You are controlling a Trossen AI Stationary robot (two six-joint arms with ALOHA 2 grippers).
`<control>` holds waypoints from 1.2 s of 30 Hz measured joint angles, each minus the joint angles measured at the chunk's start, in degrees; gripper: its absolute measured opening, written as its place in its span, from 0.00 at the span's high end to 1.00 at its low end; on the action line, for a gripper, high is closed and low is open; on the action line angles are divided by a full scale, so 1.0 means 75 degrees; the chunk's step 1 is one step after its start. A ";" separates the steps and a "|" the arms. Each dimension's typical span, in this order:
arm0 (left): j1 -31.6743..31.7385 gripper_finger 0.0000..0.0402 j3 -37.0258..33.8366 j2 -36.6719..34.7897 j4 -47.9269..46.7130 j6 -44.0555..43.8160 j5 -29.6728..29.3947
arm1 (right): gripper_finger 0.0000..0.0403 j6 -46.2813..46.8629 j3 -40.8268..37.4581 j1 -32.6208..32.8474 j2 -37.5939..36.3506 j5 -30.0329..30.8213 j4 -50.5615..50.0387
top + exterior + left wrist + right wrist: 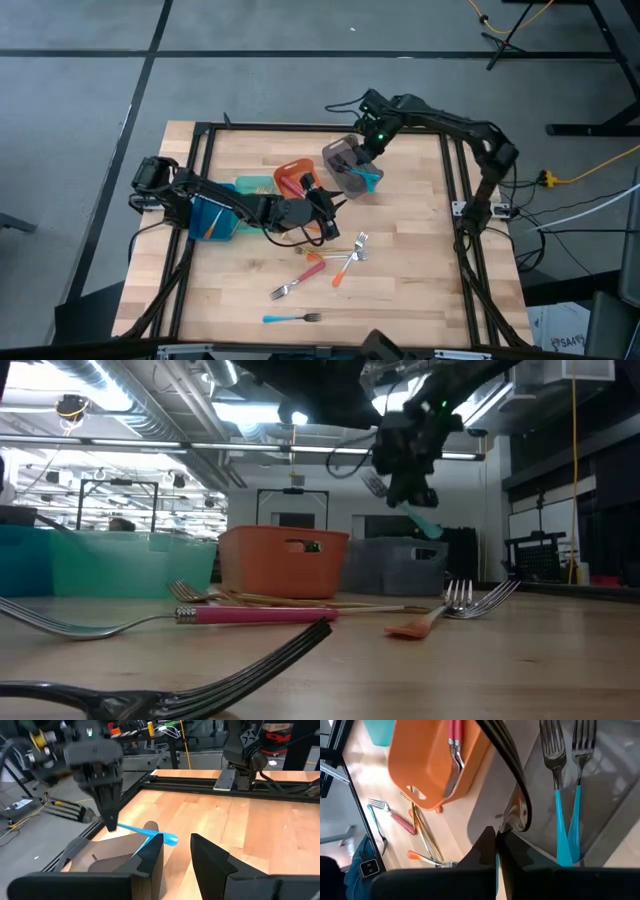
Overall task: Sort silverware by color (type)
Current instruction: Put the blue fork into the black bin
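The right gripper [372, 150] hangs over the translucent grey plastic bin [338, 157], its fingers closed on the neck of a slim blue-handled fork [150, 834], probably so the piece can drop in with its own colour. The handle slants down from the gripper, long axis tilted, its free end reaching past the bin's rim. Directly under this gripper two blue-handled metal forks [560, 795] lie side by side in the grey bin, long axes parallel. Beside it the orange plastic bin [415, 765] holds pink-handled pieces. The left gripper [322, 208] waits with fingers apart near the orange bin, holding nothing. Well beyond it, a blue-handled fork [290, 318] lies flat on the wooden tabletop [410, 290].
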 joint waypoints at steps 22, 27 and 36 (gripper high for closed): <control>0.0041 0.77 0.0000 0.0000 -0.0241 -0.0324 0.0002 | 1.00 -0.0142 0.0168 -0.0089 0.0841 -0.0027 -0.0275; 0.0041 0.77 0.0000 0.0000 -0.0241 -0.0324 0.0002 | 1.00 -0.0391 0.1037 -0.0089 0.0838 0.0084 -0.0735; 0.0041 0.77 0.0000 0.0001 -0.0244 -0.0355 0.0002 | 1.00 -0.0539 0.1953 -0.0086 0.0833 0.2057 -0.0594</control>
